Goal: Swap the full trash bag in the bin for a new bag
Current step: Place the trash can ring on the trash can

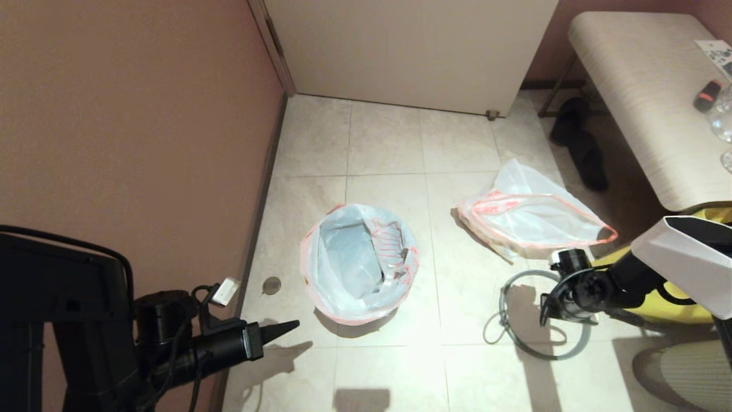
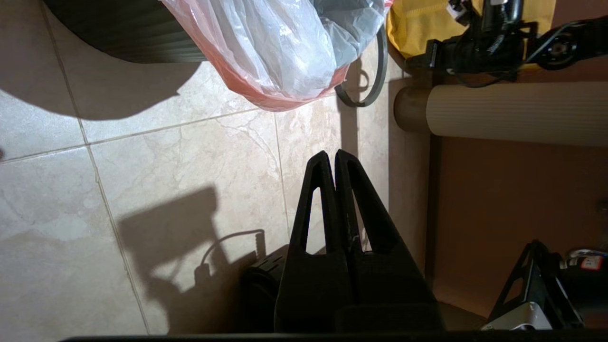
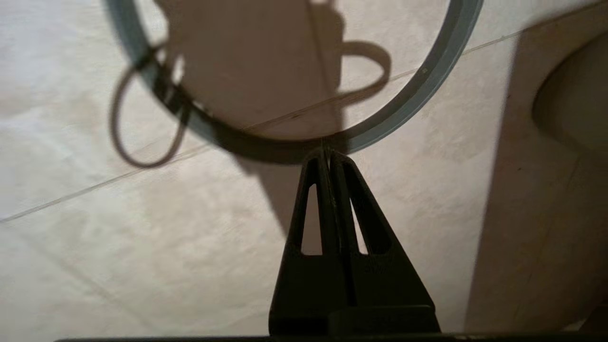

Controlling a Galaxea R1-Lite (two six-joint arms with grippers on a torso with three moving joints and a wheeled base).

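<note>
The bin point(image 2: 123, 33), black and ribbed, stands mid-floor. A limp translucent white bag with a pink-red hem point(image 1: 360, 263) point(image 2: 275, 47) lines it and is draped over its edge; only plastic shows inside. A second like bag point(image 1: 532, 212) lies flattish on the tiles to the right. No bag with a bottle and cup showing through is in view. The grey hoop rim point(image 1: 577, 340) point(image 3: 418, 90) lies on the floor right of the bin. My right gripper point(image 1: 546, 313) point(image 3: 327, 152) hangs shut just above the hoop's edge, holding nothing. My left gripper point(image 1: 289, 326) point(image 2: 335, 154) is shut and empty, left of the bin.
A pink wall point(image 1: 143, 114) runs close along the left and a white door point(image 1: 412, 51) stands behind. A bench point(image 1: 646, 103) with dark shoes point(image 1: 577, 143) beneath it is at the right. A yellow bag point(image 1: 680, 309) sits under my right arm. A floor drain point(image 1: 271, 285) is beside the bin.
</note>
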